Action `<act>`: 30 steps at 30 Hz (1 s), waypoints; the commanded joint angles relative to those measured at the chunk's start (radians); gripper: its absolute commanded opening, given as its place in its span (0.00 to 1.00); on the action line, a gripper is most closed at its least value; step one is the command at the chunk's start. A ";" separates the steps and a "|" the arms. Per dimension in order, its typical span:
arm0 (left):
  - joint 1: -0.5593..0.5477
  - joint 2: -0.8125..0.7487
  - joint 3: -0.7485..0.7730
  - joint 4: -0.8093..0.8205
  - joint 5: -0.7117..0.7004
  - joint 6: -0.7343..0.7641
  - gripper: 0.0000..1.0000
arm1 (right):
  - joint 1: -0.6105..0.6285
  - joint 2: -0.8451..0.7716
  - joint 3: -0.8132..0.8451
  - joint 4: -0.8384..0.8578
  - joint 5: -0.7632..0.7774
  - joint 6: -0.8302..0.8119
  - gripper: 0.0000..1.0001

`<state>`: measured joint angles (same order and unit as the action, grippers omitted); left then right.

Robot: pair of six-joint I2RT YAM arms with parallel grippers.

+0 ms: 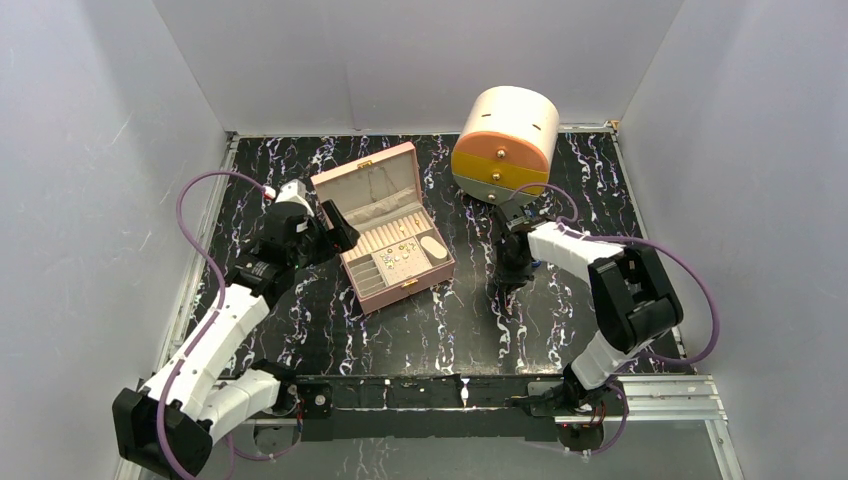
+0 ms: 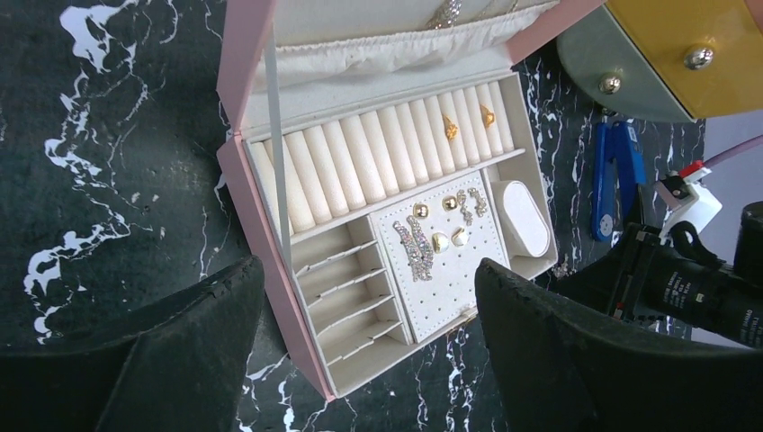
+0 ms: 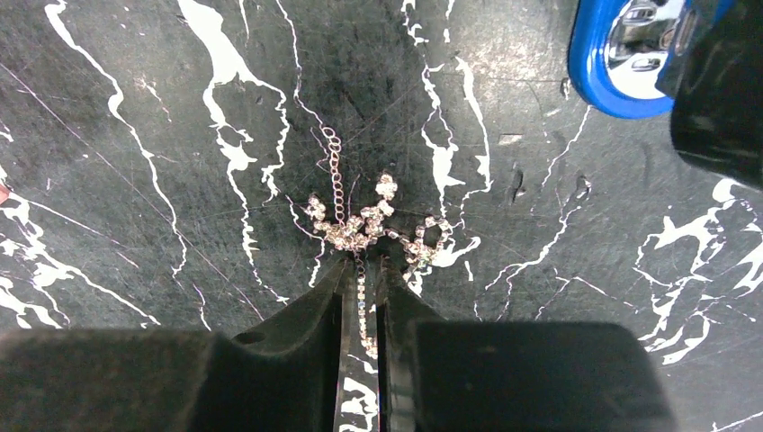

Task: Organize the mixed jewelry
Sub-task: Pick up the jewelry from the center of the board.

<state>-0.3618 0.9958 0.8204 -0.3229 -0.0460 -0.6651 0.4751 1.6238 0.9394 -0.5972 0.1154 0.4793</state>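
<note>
The pink jewelry box (image 1: pixel 362 178) lies open at centre left. In the left wrist view its tray (image 2: pixel 261 225) holds two gold pieces (image 2: pixel 451 129) in the ring rolls. Gold studs (image 2: pixel 439 241) and a crystal pair (image 2: pixel 414 247) sit on the perforated pad. My left gripper (image 1: pixel 335 228) is open and empty, hovering over the box's left side near the hinge. My right gripper (image 1: pixel 512 280) is down on the table right of the box. Its jaws (image 3: pixel 363 263) are closed on a silver rhinestone chain (image 3: pixel 360 225) bunched on the black marble.
A round cream, orange and yellow drawer chest (image 1: pixel 505 143) stands at the back right, just behind my right gripper. A blue elongated object (image 3: pixel 621 63) lies on the table by the chain; it also shows in the left wrist view (image 2: pixel 614 175). White walls enclose the table.
</note>
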 commanded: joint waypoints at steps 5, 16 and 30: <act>0.005 -0.054 0.022 -0.022 -0.026 0.029 0.81 | 0.061 0.120 0.017 -0.064 0.002 0.057 0.08; 0.006 -0.089 -0.042 0.142 0.240 0.037 0.74 | 0.060 -0.043 0.099 0.016 -0.104 0.107 0.00; 0.006 -0.036 -0.011 0.300 0.309 0.053 0.73 | 0.057 -0.135 0.258 0.098 -0.163 0.273 0.00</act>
<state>-0.3614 0.9428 0.7757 -0.0952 0.2420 -0.6262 0.5323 1.5414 1.1347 -0.5701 0.0032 0.6773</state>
